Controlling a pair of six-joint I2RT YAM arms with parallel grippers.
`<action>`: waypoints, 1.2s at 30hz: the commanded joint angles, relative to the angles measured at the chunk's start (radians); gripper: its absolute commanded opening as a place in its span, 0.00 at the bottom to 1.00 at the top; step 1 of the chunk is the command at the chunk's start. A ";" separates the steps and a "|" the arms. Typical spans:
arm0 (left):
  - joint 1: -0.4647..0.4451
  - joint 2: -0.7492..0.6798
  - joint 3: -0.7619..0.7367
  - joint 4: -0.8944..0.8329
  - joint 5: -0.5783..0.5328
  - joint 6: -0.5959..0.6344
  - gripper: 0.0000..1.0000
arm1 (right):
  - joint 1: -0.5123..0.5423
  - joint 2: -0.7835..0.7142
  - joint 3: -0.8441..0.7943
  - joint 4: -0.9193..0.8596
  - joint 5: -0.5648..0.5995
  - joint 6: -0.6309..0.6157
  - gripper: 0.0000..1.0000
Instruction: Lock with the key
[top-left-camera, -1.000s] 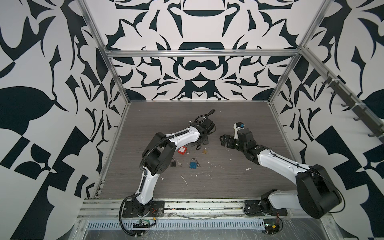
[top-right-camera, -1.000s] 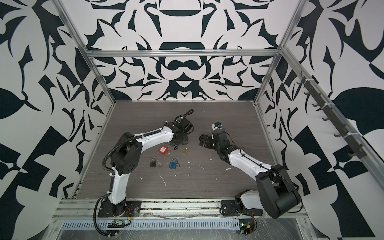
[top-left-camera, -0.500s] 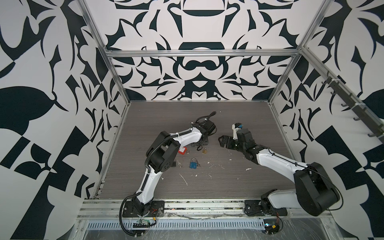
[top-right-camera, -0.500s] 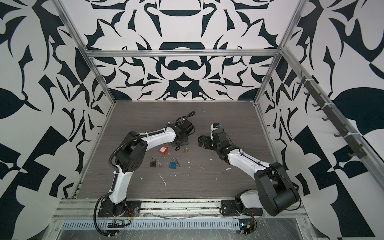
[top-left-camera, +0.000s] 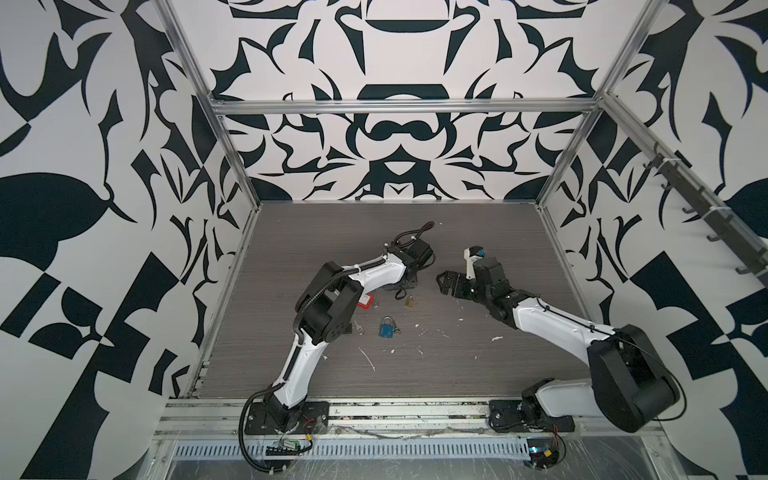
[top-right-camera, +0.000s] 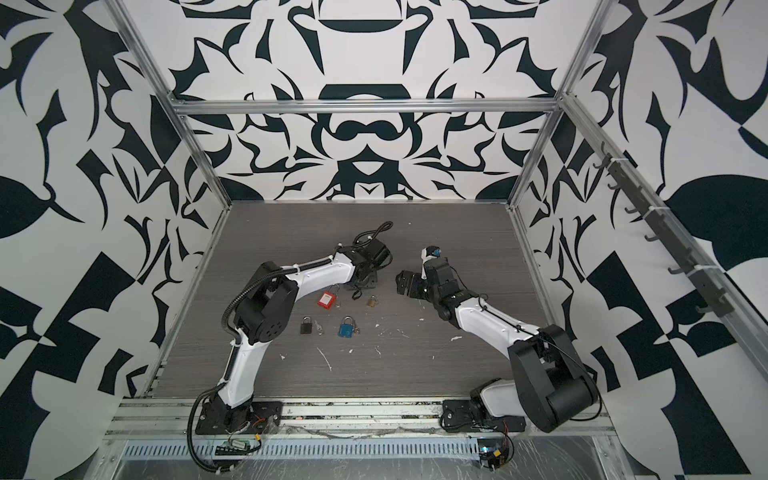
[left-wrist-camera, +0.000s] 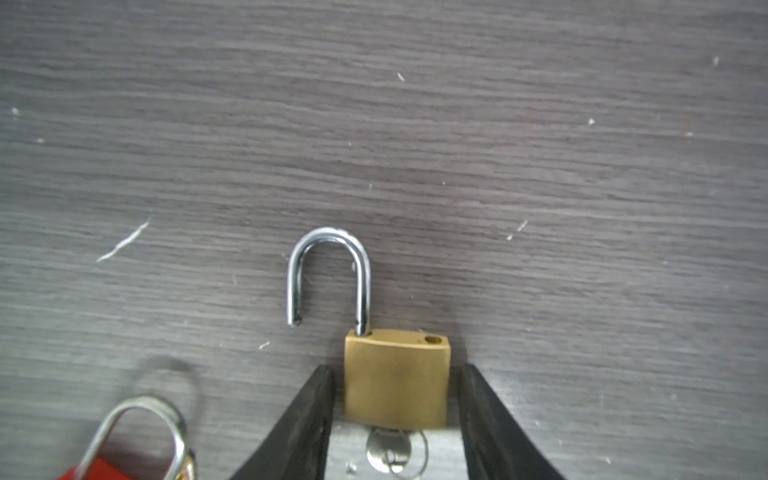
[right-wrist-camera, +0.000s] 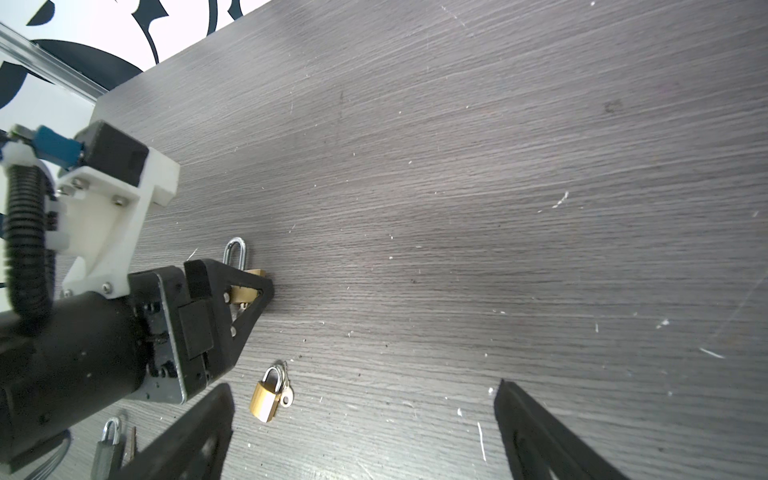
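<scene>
Bench (top-left-camera: 332, 232) of dark grey wood grain fills the floor of the black-and-white patterned enclosure in both top views. Two white-and-black arms rise from its near edge. The left arm (top-left-camera: 302, 365) folds at the elbow and reaches to the middle of the bench. The right arm (top-left-camera: 552, 326) stretches in low from the other side, and the two wrists are near each other but apart.

The right gripper (right-wrist-camera: 365, 383) hangs above bare bench with its fingers (right-wrist-camera: 195, 436) spread wide and nothing between them. The left gripper (left-wrist-camera: 397, 369) is down at the surface. Its fingers (left-wrist-camera: 307, 419) stand apart on either side of the open brass padlock (left-wrist-camera: 397, 382). A thin dark strip shows between each finger and the brass body, so no clamp shows in the left wrist view.

That padlock lies flat on the bench near the middle, under the left gripper. Its shackle (left-wrist-camera: 365, 291) is out: one leg sits in the body and the free end is turned away from its hole. The key (left-wrist-camera: 390, 451) sticks out of the base, between the fingers, with a thin ring on it.

Nearby lie a red padlock (top-right-camera: 326, 300), a blue padlock (top-right-camera: 345, 329), a black padlock (top-right-camera: 306, 326) and a second brass padlock (right-wrist-camera: 264, 397), its shackle closed and a small key (right-wrist-camera: 286, 399) beside it. White flecks (top-left-camera: 368, 359) dot the bench.
</scene>
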 joint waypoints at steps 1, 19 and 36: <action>0.001 0.046 0.019 -0.040 0.009 -0.003 0.49 | -0.003 -0.008 0.034 0.014 -0.002 0.011 0.99; 0.025 -0.114 -0.067 0.154 0.054 0.217 0.00 | -0.002 -0.028 0.124 -0.090 0.052 0.020 0.99; 0.040 -0.702 -0.655 0.834 0.533 1.263 0.00 | -0.029 -0.264 0.229 -0.161 -0.080 -0.110 0.99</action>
